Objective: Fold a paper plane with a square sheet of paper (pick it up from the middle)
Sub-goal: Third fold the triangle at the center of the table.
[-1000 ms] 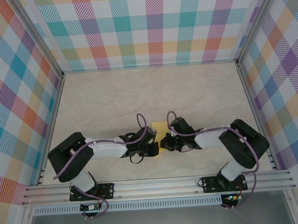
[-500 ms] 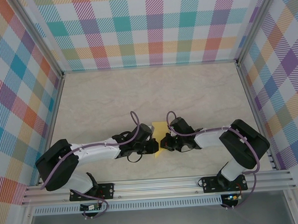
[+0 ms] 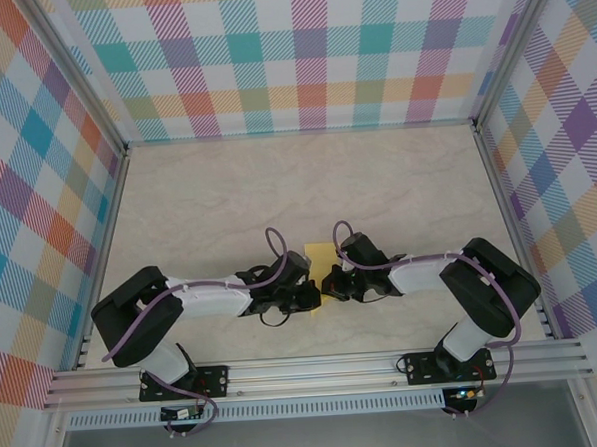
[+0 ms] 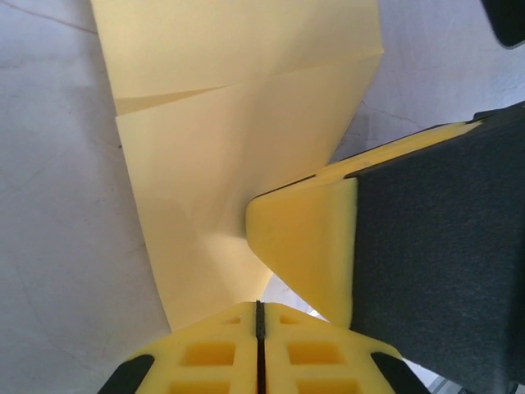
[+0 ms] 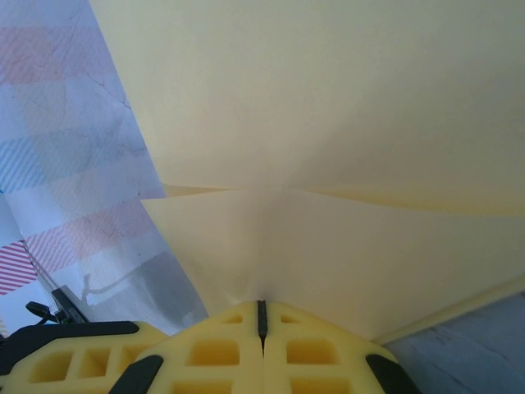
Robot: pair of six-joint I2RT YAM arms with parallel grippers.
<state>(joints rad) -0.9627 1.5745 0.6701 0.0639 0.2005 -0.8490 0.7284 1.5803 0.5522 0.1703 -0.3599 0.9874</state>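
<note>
Creased yellow paper [image 4: 213, 164] in left claw [image 4: 259, 308] and right claw [image 5: 261, 305]

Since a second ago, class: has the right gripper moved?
No. The right gripper sits where it was beside the left gripper, shut on the paper.

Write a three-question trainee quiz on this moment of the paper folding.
1. True or false: the right gripper is shut on the yellow paper.
2. The paper is: A) against the back wall; B) where the left gripper meets the right gripper; C) on the front rail.
3. Fill in: the left gripper's fingers are pressed ____.
Key: 1 true; 2 B; 3 shut.
</note>
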